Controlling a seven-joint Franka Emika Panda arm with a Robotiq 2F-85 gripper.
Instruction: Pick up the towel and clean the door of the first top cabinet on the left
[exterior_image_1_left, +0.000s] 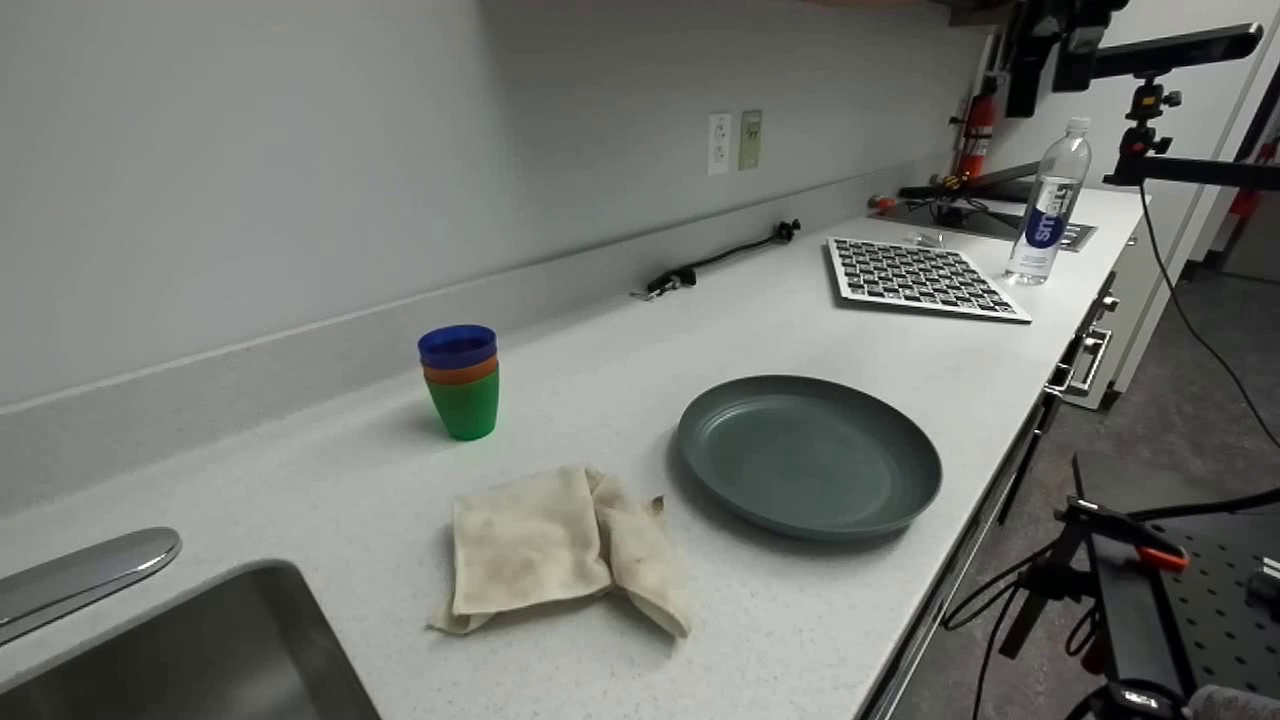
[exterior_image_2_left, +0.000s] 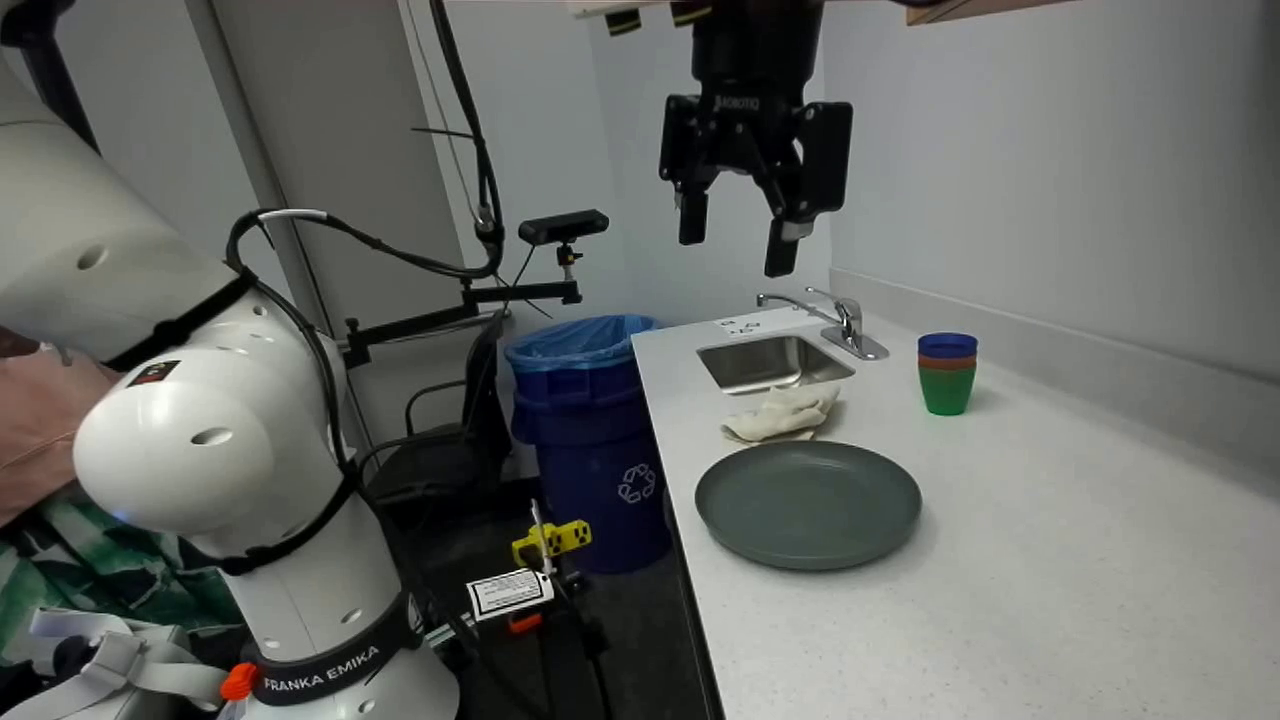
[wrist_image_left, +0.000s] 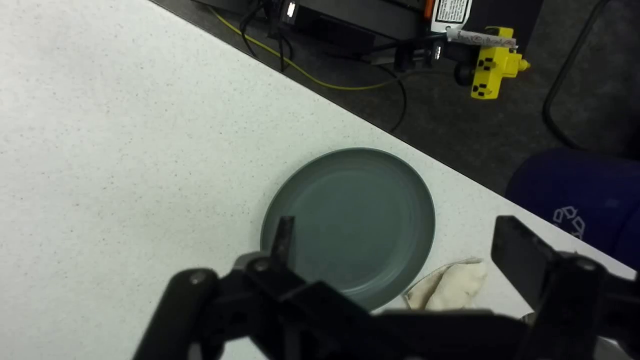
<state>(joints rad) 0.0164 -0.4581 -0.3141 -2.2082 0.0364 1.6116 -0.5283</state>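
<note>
Hand (exterior_image_2_left: 737, 238) hangs high, spread and empty, presumably to clear plate (exterior_image_2_left: 808, 505) before descending to towel (exterior_image_1_left: 530, 550) on tabletop (exterior_image_2_left: 1050, 560).

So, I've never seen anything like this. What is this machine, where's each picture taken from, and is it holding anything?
The white jointed thing is a robot arm; the black pincer at its end is its gripper, which works like a hand. Two pictures are taken from outside the robot; the third, the wrist view, is taken from the arm itself, looking down past its black fingers. On the white counter lie a loosely folded towel and a dark green-grey plate, near stacked cups. Farther along are a bottle and a patterned board. The gripper hangs open above the counter, holding nothing; the towel it should pick up lies untouched.
</note>
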